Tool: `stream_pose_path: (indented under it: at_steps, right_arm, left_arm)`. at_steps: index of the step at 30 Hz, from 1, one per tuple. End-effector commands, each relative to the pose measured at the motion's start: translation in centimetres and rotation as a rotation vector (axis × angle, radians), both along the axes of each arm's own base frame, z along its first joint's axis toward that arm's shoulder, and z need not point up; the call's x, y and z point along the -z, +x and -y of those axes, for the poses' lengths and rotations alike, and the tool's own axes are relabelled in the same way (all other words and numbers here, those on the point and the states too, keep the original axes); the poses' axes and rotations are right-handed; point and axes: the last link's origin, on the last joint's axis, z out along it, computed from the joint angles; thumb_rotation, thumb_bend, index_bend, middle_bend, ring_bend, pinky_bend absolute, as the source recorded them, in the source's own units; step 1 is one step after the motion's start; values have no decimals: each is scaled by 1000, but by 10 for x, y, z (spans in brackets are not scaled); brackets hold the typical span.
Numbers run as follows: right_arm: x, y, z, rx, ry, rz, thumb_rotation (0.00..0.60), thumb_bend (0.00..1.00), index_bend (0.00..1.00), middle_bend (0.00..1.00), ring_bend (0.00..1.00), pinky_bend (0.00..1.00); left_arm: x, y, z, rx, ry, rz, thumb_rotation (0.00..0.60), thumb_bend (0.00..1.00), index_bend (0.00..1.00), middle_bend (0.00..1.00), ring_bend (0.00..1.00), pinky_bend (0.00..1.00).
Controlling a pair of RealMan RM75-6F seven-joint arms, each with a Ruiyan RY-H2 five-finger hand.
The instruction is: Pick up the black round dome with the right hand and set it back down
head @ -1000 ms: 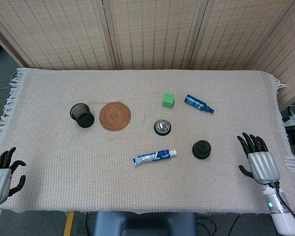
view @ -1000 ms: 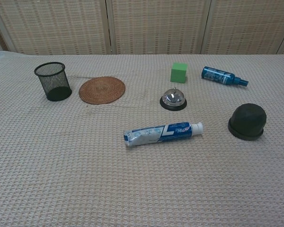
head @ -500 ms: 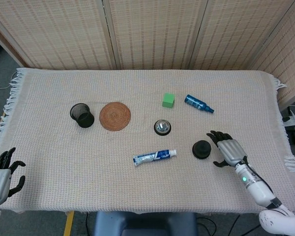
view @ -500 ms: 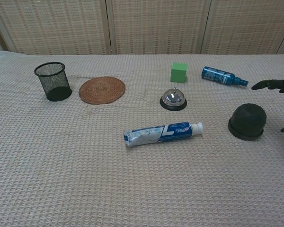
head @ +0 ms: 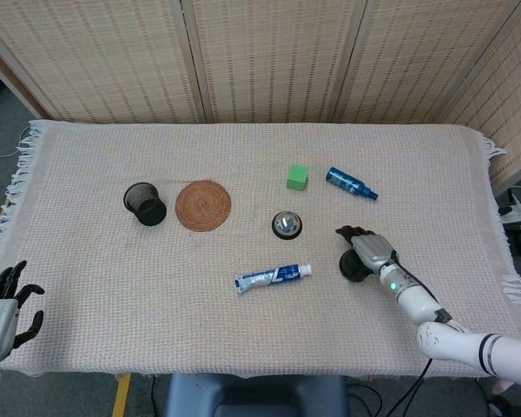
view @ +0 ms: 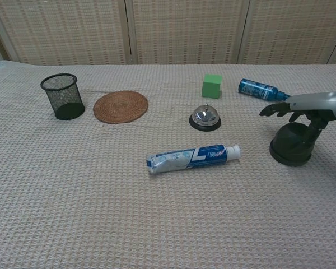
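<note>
Black and round, the dome [view: 292, 145] sits on the cloth-covered table [head: 87, 261], on the right side and a bit toward the near edge. The right hand [head: 366, 244] is over the top of the dome with its dark fingers [view: 274, 109] stretched out flat and apart, pointing left. The hand looks very close to the top of the dome, but I cannot tell if it touches it, and the dome rests flat on the cloth. The left hand [head: 2, 306] is far away at the near left corner, above the table, with its fingers apart and nothing in it. Left of the dome lies a toothpaste tube [view: 192, 157] on its side, with its white cap pointing toward the dome. Farther back from the tube is a shiny silver bell [view: 205, 118]. Behind the bell sits a green cube [view: 211, 86], and to the right of the cube a blue bottle [view: 262, 90] lies on its side. On the left part of the table there is a round woven mat [view: 121, 106], and a black mesh cup [view: 62, 96] stands up just to the left of the mat
</note>
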Motion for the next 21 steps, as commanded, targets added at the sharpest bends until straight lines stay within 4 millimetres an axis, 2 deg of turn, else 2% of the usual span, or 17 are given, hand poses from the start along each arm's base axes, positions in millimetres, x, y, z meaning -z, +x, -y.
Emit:
stream_pose_path:
  at_steps: [1, 10, 14, 21]
  right_arm:
    - [4, 0, 2, 4, 12, -11, 600, 142, 0, 0, 0, 140]
    - [5, 0, 0, 9, 32, -27, 600, 142, 0, 5, 27, 215]
    - [5, 1, -7, 3, 46, -36, 600, 142, 0, 25, 68, 272]
    - [7, -3, -5, 15, 34, -62, 600, 142, 0, 79, 154, 374]
  left_arm:
    - [-1, 0, 0, 0, 1, 1, 600, 415, 376, 0, 0, 390]
    - [0, 0, 0, 1, -1, 0, 600, 414, 379, 0, 0, 390]
    - [1, 0, 0, -1, -3, -2, 600, 414, 379, 0, 0, 390]
    - [0, 0, 0, -1, -2, 0, 600, 414, 379, 0, 0, 390]
